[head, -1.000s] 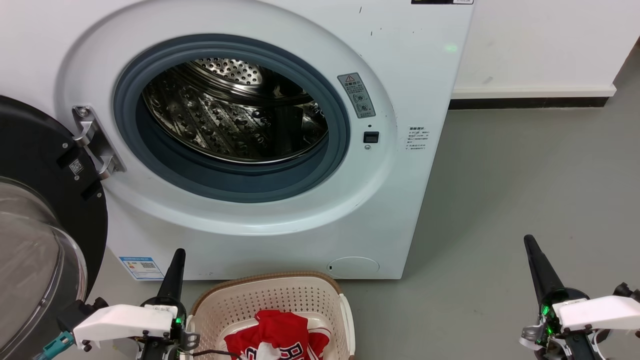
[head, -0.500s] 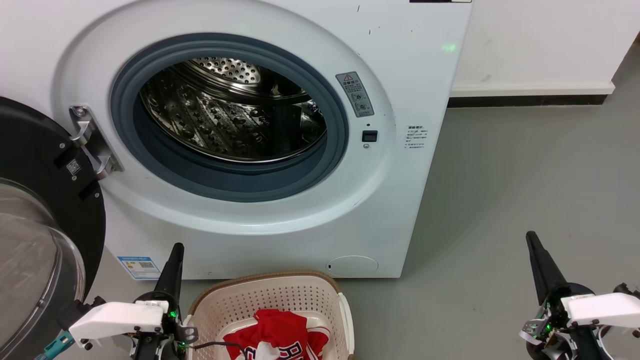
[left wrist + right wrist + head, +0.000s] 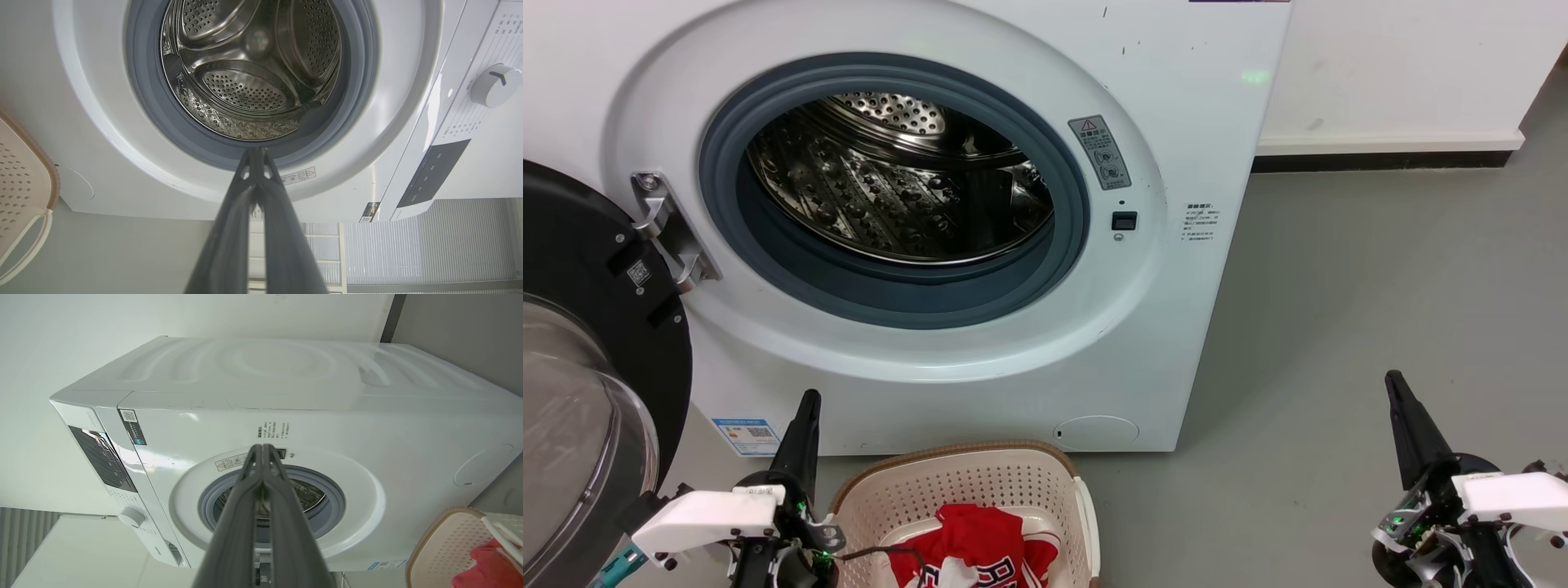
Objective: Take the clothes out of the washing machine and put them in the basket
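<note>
The clothes (image 3: 980, 545) lie in the basket (image 3: 947, 482) before the washing machine (image 3: 1176, 327). The left gripper (image 3: 809, 404) and right gripper (image 3: 1395, 388) both have fingers clenched.

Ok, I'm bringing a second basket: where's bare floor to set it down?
The floor is bare right of the washing machine, bordered by the wall and the right gripper. Before the machine it is crowded: the basket with clothes, the left gripper beside it, and the open door at the left.
</note>
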Controlling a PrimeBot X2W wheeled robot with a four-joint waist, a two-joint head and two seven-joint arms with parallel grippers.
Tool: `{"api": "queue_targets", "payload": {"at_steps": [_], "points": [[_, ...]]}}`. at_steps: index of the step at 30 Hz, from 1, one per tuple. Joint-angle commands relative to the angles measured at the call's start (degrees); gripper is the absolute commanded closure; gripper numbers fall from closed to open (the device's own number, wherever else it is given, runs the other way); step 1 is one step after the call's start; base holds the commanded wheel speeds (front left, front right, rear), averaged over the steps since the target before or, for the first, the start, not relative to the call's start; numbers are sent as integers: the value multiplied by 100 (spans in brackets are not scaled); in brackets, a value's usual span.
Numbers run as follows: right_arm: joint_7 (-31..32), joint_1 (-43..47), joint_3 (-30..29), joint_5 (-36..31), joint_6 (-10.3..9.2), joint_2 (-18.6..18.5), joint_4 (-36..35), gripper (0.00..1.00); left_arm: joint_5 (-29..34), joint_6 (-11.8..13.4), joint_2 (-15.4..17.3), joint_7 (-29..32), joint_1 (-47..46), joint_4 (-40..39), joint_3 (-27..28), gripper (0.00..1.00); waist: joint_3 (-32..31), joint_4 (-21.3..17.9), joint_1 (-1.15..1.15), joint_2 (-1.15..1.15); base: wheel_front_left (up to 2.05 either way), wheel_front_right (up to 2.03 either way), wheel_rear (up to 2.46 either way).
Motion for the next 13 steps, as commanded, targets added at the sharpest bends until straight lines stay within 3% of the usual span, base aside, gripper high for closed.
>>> {"api": "queue_targets", "payload": {"at_steps": [1, 13], "points": [[25, -129, -18, 132, 0, 14, 42, 100, -110, -45, -9, 47, -81, 18, 34, 100, 2, -3, 0, 0, 0, 0, 0], [63, -143, -50, 202, 0, 33, 70, 100, -208, -53, -17, 63, -88, 32, 51, 100, 8, -8, 0, 0, 0, 0, 0]]}}
